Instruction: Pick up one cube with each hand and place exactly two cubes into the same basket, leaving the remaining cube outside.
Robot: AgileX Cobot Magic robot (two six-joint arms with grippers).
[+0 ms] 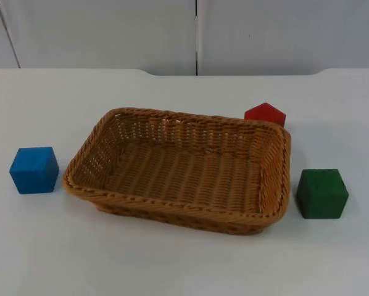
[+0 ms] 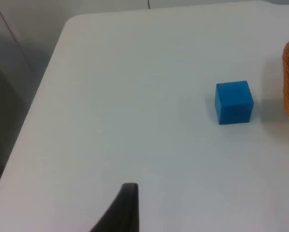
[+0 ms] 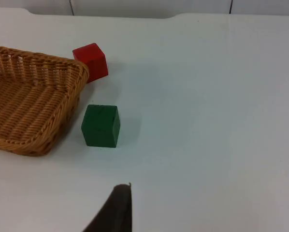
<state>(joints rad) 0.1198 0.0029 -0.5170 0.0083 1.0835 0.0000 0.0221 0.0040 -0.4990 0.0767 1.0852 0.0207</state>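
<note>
Basket [image 1: 172, 169] sits mid-worktop, nothing inside yet. Blue cube [image 1: 34, 169] waits just left of it for the left end effector, green cube [image 1: 322, 193] just right for the right; red cube [image 1: 265, 115] hugs the far-right corner. Whether either end effector is released or clenched, I cannot tell.

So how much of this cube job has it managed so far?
Nothing done yet. The basket holds no cubes; the blue cube, green cube and red cube all sit on the table outside it. Nothing is in hand. Two cubes must go in.
</note>
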